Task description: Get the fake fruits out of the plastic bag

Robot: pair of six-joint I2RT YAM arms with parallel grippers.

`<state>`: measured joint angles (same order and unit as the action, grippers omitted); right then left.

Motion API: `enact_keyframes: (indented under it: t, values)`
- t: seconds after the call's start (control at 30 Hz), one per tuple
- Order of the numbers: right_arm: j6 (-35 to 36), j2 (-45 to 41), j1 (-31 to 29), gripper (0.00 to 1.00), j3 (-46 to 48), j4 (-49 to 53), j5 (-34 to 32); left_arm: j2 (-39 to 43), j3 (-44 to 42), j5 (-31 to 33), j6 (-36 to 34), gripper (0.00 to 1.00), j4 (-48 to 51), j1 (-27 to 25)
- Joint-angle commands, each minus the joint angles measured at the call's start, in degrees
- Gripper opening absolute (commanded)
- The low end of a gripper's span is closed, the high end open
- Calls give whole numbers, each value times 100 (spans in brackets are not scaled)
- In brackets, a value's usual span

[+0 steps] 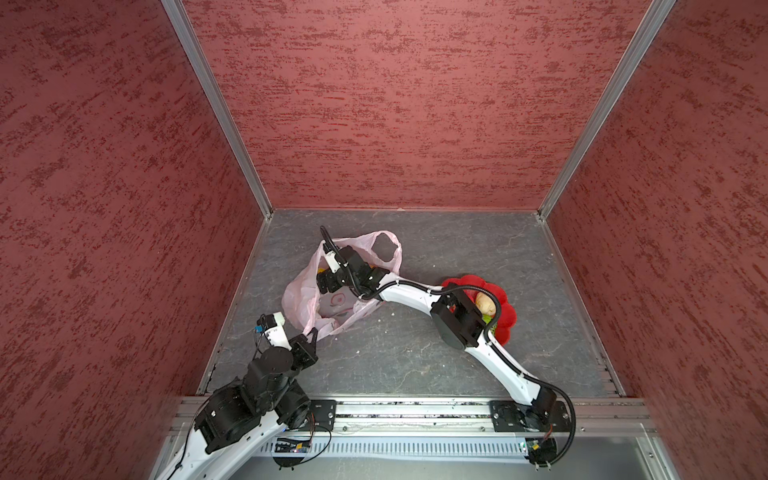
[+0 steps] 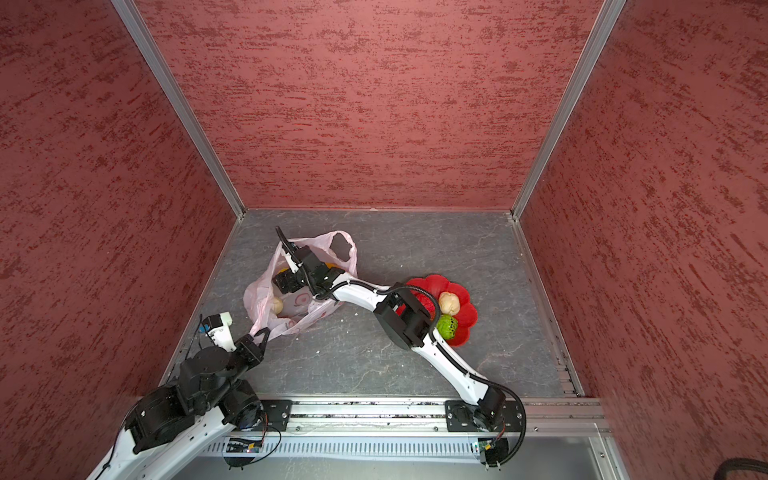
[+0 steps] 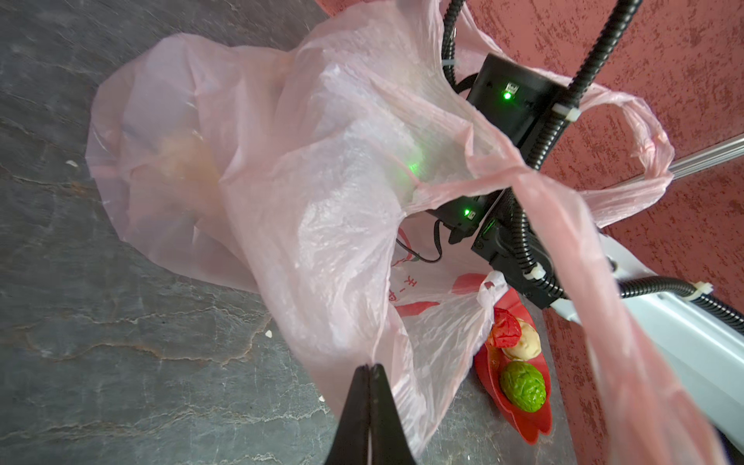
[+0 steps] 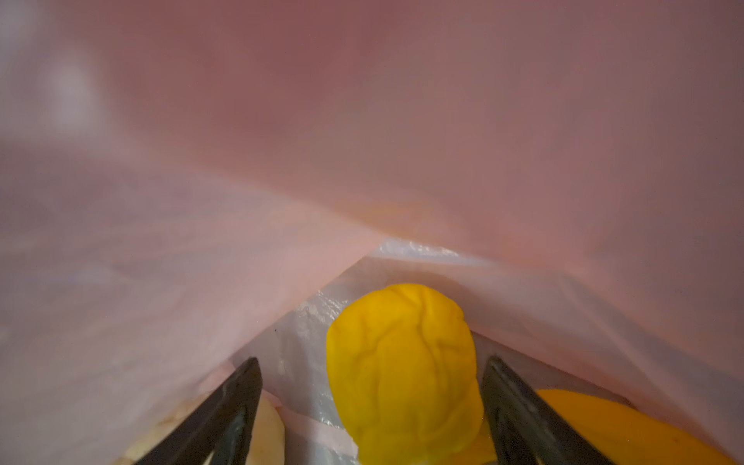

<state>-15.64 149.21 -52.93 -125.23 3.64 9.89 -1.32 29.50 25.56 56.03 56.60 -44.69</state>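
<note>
At the left of the slate tabletop (image 1: pixel 415 365), the left gripper (image 1: pixel 311 336) is pinching the near handle of the pale-pink plastic bag (image 1: pixel 299 299), its fingers closed flat on the film and drawing the mouth open. A beige ball (image 2: pixel 277 305) is showing through the bag's side. Deeper in the opening, the right gripper (image 4: pixel 372 359) is straddling the yellow ball (image 4: pixel 402 362) with its fingers spread wide, one to each side and not yet pressing on it; a yellow banana (image 4: pixel 624 422) is lying just beside the ball, under one finger. To do this pick well, the fingers likely need to sink lower around the ball's widest part before closing, staying clear of the loose film and the banana, while the left hold is tensioning the mouth. Farther right, the red flower-shaped plate (image 2: pixel 465 332) is already carrying another beige ball (image 2: pixel 449 302) and a green ball (image 2: pixel 446 326), touching each other.
</note>
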Motion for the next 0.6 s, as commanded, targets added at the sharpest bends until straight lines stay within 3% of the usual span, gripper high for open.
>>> enact_keyframes:
  t: [0.0,0.3,0.57]
  values:
    - [140,114,2,88,-219,108,209,71,59,300,109,0,296,-5]
    - [74,388,-3,90,-592,304,429,71,-181,126,97,0,82,-5]
    - [-64,626,1,93,-946,606,-273,71,-255,-110,-37,0,-64,-1]
